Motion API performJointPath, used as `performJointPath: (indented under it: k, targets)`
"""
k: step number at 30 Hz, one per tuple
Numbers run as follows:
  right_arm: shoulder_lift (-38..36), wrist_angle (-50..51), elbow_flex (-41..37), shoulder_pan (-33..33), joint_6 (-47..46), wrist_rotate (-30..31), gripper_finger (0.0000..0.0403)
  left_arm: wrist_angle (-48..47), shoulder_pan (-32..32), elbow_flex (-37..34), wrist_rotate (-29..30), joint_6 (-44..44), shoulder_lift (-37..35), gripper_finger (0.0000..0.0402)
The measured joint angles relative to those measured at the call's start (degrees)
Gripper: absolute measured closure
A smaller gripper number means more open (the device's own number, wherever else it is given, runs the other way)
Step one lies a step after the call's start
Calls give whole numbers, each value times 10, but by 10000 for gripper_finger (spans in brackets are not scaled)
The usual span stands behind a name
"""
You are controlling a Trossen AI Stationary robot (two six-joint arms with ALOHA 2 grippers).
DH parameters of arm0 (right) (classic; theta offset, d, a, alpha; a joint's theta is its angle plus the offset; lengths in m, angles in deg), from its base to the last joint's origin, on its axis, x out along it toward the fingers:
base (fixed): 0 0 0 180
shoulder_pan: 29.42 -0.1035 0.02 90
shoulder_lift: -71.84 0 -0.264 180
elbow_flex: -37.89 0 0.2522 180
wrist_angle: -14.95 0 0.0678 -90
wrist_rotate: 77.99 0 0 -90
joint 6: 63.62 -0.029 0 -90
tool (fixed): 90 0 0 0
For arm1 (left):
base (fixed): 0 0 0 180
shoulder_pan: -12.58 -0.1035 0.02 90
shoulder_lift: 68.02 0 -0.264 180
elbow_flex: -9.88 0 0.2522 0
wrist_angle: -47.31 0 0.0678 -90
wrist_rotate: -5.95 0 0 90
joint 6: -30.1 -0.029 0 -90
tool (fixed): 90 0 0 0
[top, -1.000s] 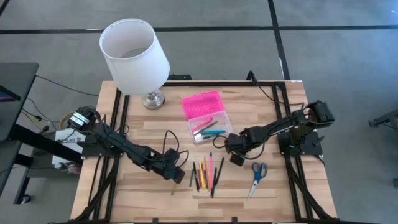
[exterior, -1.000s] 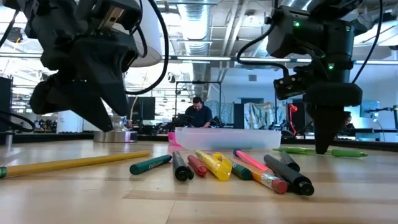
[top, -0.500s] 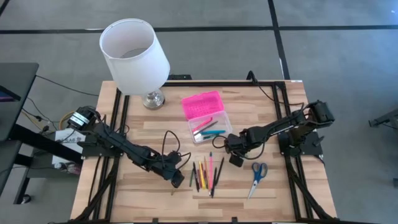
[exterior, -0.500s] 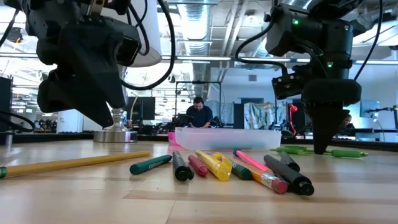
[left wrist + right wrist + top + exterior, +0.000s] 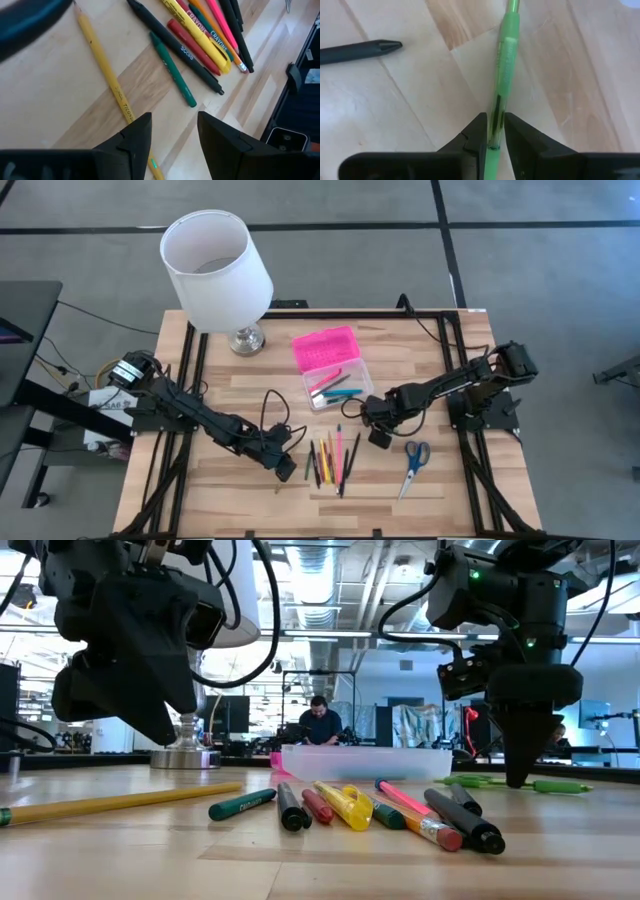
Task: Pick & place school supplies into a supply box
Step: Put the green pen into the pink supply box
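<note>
Right wrist view, jaws open around green pen [image 5: 502,75]

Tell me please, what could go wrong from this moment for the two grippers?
1. The right gripper is open around the green pen near its middle; the pen may slip when lifted.
2. The left gripper hangs open over the yellow pencil, which lies apart from the pile; the green crayon is close, so a skewed descent might nudge it.
</note>
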Motion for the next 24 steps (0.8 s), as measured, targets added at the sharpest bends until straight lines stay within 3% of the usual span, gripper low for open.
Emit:
performJointPath:
  k: [15, 24]
  targets:
    - [-1, 3, 1, -25, 2, -11, 395, -2, 2, 0, -2, 12, 0, 249]
    - [-3, 1, 3, -60, 1, -25, 400, -33, 2, 0, 3, 12, 0, 249]
